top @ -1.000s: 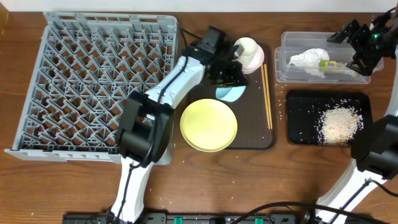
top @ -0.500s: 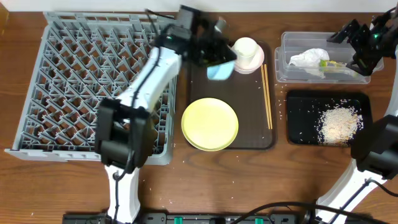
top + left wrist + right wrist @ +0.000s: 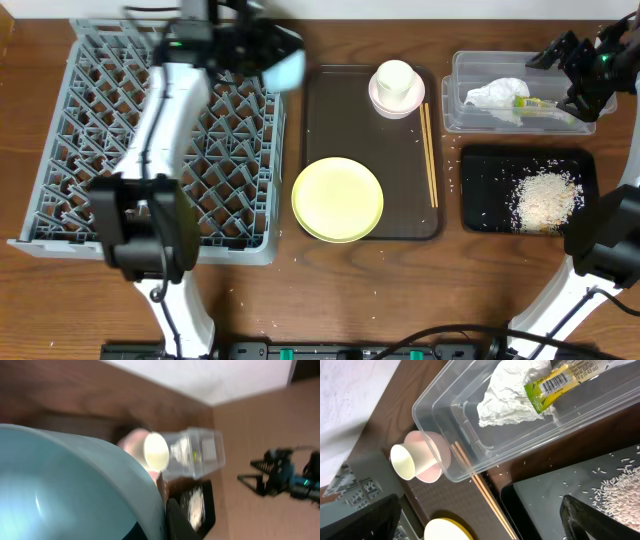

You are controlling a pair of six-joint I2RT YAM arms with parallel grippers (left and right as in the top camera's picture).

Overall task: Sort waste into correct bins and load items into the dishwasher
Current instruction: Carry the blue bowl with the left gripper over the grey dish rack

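Overhead: the left gripper (image 3: 262,52) is clenched on the round light blue bowl (image 3: 285,69), over the right edge of the large square grey plastic dish rack (image 3: 100,150). The right gripper (image 3: 578,70) is spread wide and empty. Beneath its fingers is the clear rectangular plastic tub (image 3: 462,68), which holds the crumpled white paper tissue (image 3: 497,93) and the small yellow-green wrapper (image 3: 535,103).

Left wrist: the blue bowl fills the view beside the dark finger (image 3: 182,520). Beyond it stands a cream cup (image 3: 156,451).

Right wrist: between the parted fingers, the cup sits in a pale pink bowl (image 3: 434,457), and white rice grains (image 3: 620,485) speckle the shallow black rectangular tray (image 3: 540,505).
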